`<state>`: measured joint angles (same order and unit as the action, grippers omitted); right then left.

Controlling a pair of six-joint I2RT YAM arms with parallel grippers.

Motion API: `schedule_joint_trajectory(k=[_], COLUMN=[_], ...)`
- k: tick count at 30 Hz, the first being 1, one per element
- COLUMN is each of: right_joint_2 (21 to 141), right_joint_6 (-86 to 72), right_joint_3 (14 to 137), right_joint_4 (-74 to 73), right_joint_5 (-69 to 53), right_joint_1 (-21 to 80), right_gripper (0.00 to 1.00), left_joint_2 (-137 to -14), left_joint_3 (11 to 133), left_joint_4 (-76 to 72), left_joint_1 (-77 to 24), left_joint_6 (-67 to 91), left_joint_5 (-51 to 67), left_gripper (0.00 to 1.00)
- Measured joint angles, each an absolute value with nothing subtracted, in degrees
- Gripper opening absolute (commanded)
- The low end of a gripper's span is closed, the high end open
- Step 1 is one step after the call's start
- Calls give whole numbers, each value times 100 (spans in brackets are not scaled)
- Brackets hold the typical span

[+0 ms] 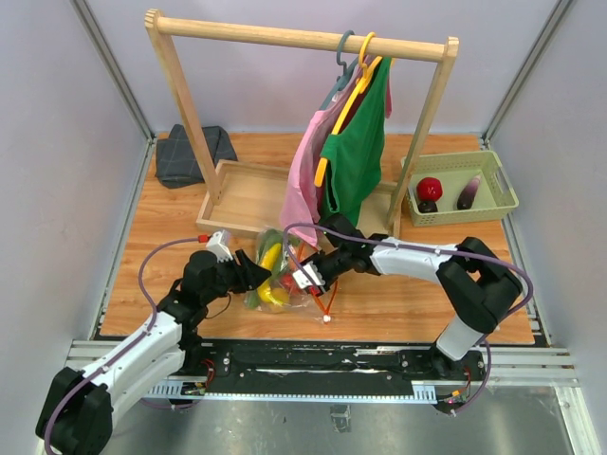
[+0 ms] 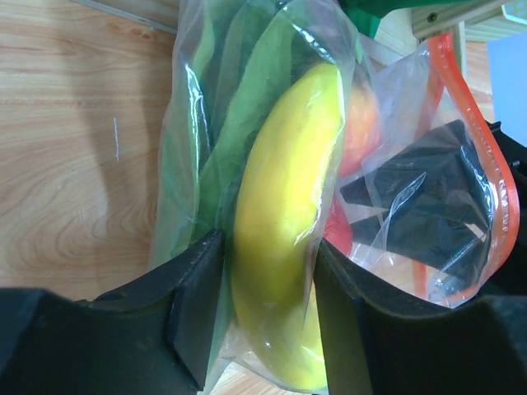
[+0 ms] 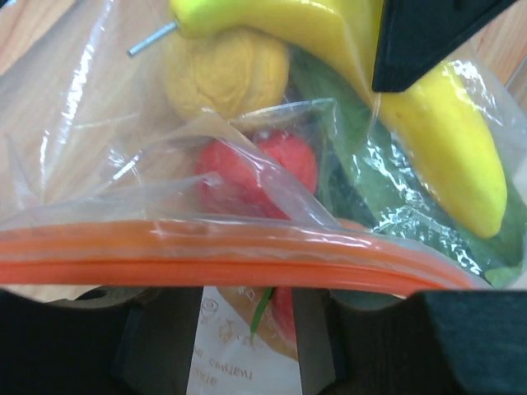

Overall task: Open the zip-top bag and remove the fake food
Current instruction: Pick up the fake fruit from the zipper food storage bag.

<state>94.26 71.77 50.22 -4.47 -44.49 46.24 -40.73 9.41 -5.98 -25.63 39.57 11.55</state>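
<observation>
- Bag of clear crinkly plastic (image 1: 275, 280), orange-red zip strip (image 3: 247, 259), lower centre of top view; yellow plastic banana (image 2: 288, 214) inside.
- Left gripper (image 2: 268, 251) clamped on bag, banana between fingers.
- Right gripper (image 3: 239, 333) at strip; grip unclear.

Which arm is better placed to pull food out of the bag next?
Likely right. The right end effector sits at the zip strip on the bag; the left end effector is clamping the banana through the plastic.
</observation>
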Motion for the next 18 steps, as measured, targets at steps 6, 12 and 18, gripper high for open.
schedule_joint_trajectory(k=[6,12,18], right_joint_2=[9459,9544,9668], right_joint_6=[7124,7043,6963], right_joint_3=[5033,5033,5033], right_joint_4=[-379,-108,119], right_joint_5=[-4445,-4276,-4095], right_joint_1=[4818,5116,5210], right_gripper=[54,56,62], left_joint_2=[-4075,-4060,-4038], left_joint_3=[751,694,668], left_joint_4=[-814,-928,-963], left_joint_1=[-2563,-2563,-2563], left_joint_6=[3964,4012,4034], left_joint_5=[1144,1168,1170], left_gripper=[40,32,30])
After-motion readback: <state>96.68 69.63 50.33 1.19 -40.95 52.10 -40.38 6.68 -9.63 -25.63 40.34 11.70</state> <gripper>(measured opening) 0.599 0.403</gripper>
